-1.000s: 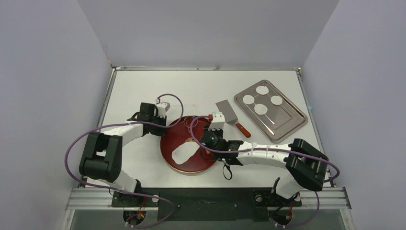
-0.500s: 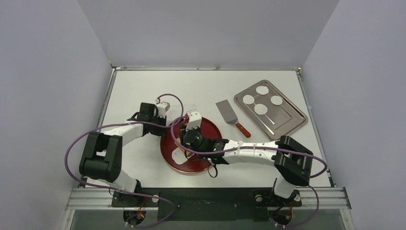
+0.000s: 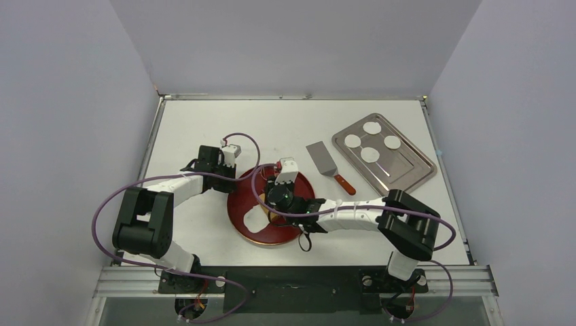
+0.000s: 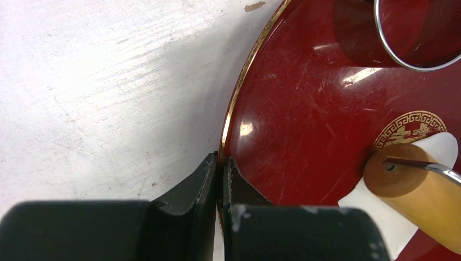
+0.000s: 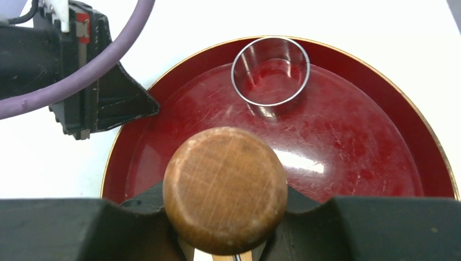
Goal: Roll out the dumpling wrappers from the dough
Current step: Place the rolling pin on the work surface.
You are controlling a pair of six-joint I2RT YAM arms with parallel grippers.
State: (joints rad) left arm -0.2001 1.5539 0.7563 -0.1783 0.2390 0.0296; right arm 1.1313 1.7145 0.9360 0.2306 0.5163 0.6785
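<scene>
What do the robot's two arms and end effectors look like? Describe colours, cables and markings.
Left arm and right arm: white links, black joint housings, a looping purple cable along each. Left end effector and right end effector: matte black angular fingers.

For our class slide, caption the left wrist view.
Left fingers pinch the red plate by its rim; a wooden roller lies on white dough.

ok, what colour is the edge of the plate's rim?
Gold: a thin line edging the dark red plate. The left wrist view shows it best.
</scene>
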